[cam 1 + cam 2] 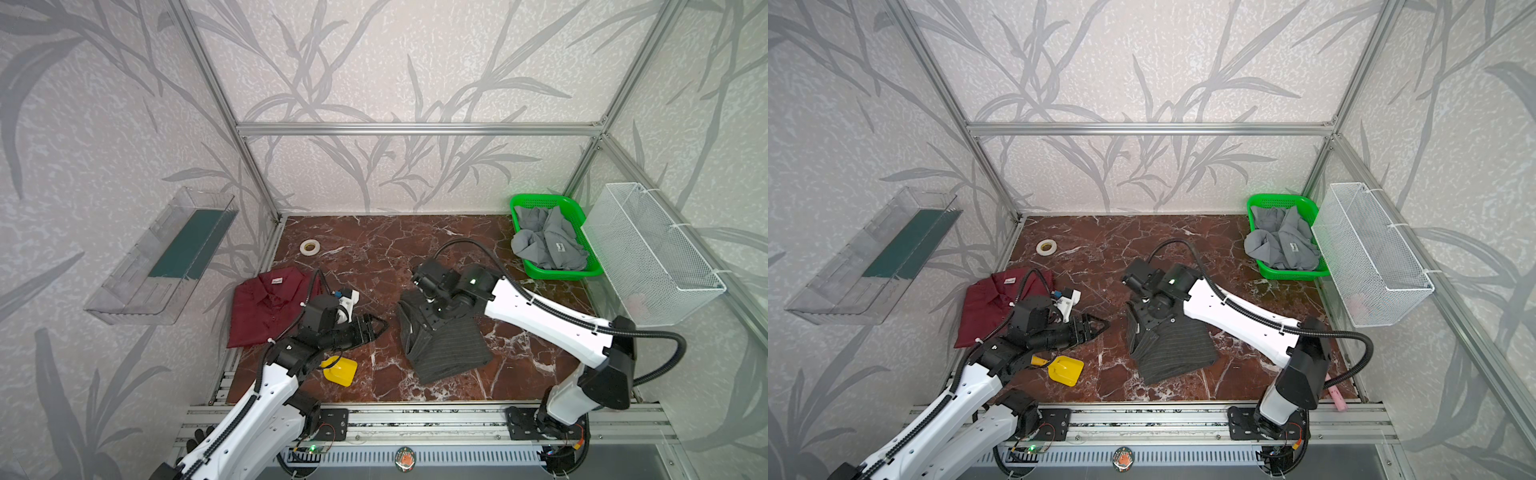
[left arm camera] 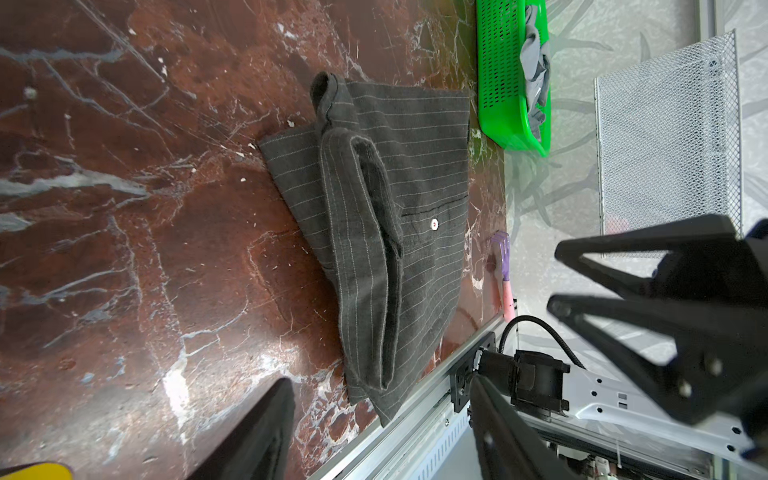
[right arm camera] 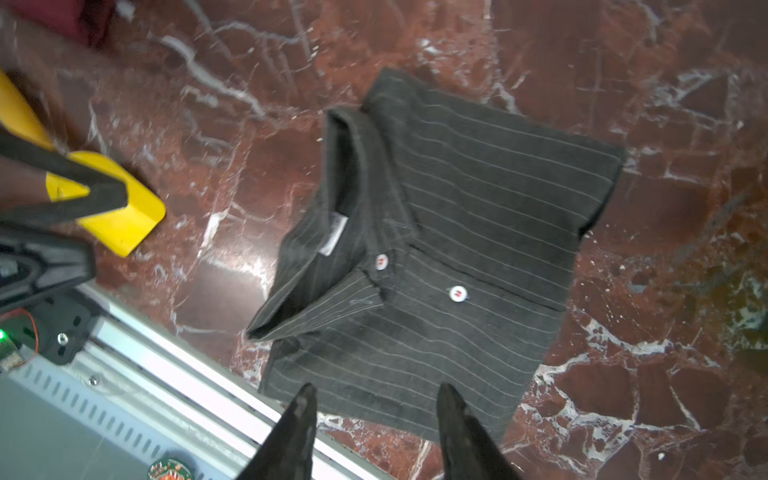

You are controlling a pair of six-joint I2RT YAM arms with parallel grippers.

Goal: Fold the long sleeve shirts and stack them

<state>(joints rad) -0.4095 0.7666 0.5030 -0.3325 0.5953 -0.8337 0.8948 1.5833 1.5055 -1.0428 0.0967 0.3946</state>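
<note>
Right gripper [image 3: 376,392] hangs with 2 fingers [image 3: 301,419] spread and empty, wrist bent downward, pinstriped shirt [image 3: 478,208] just beyond their tips. Left gripper [image 1: 380,327] reaches level, fingers parted, empty.

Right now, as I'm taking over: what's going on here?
Two robot arms are folding shirts. The pinstriped charcoal shirt lies folded mid-table; the right end effector is open above it, holding nothing. The left end effector hovers open beside the folded maroon shirt. The grey shirt sits crumpled in the green basket.
</note>
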